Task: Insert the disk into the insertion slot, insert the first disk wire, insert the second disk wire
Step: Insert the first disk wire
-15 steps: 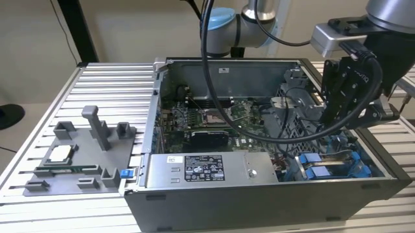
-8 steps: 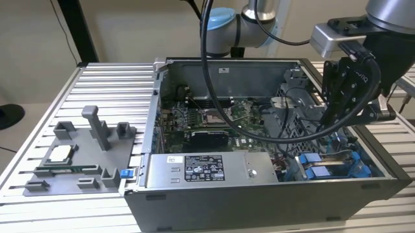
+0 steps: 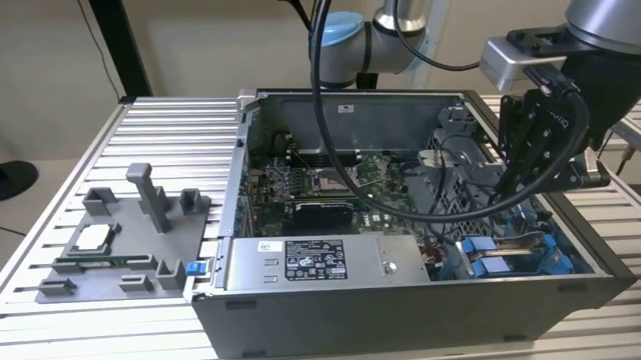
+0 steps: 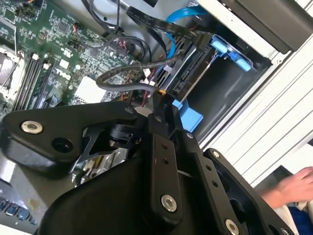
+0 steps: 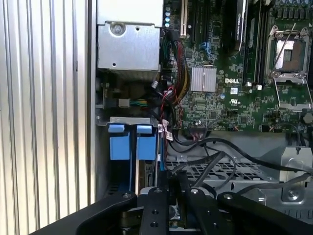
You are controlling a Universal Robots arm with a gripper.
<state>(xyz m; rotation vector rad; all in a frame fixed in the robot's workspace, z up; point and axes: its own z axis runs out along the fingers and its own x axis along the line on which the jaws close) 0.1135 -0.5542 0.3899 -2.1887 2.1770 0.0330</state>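
My gripper (image 3: 523,182) hangs over the drive bay end of the open computer case, on the exterior view's right. In the second wrist view its black fingertips (image 4: 161,104) stand together on the end of a grey disk wire (image 4: 122,82), just above a blue carrier tab (image 4: 189,116). The disk (image 4: 190,72) shows edge-on, dark, sitting in its blue carrier inside the insertion slot (image 3: 521,256). A blue flat cable (image 4: 180,20) runs to its far end. Two blue carrier tabs (image 5: 132,143) lie just beyond the fingers (image 5: 157,200) in the first wrist view.
The grey power-supply box (image 3: 311,262) sits beside the bay, and the motherboard (image 5: 230,88) lies behind it. A perforated metal cage (image 5: 220,171) with black cables over it is close to the fingers. A person's hand (image 4: 293,187) rests outside the case. A grey fixture tray (image 3: 120,240) stands at the exterior view's left.
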